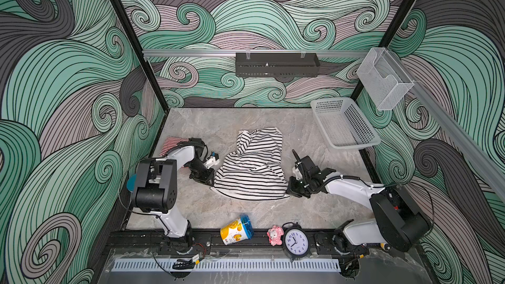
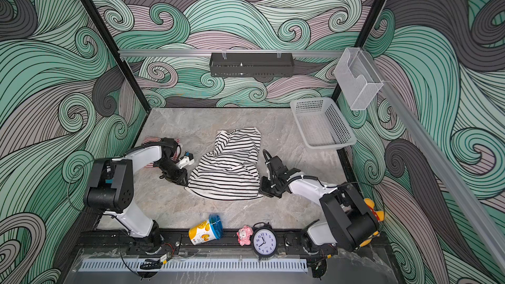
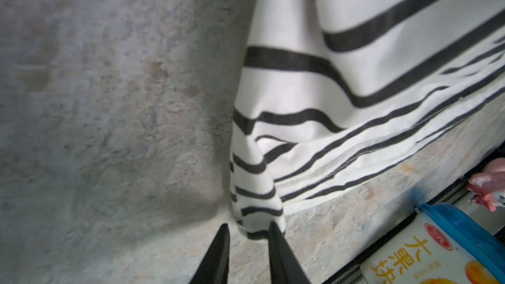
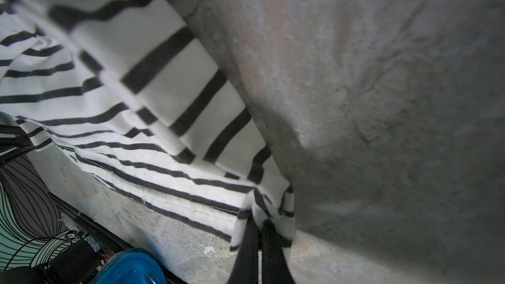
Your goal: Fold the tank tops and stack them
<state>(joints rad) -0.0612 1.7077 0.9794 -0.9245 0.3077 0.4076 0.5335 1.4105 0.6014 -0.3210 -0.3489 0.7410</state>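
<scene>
At centre of a top view, black-and-white top (image 1: 252, 165) lies rumpled, red top (image 1: 170, 143) mid-left; left gripper (image 3: 248, 225) spread at one hem corner, right gripper (image 4: 260, 222) pinches the other; hem wants even tension before folding.

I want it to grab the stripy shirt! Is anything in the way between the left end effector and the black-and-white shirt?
The left end effector is open, right at a corner of the black-and-white shirt; nothing visible stands between them.
</scene>
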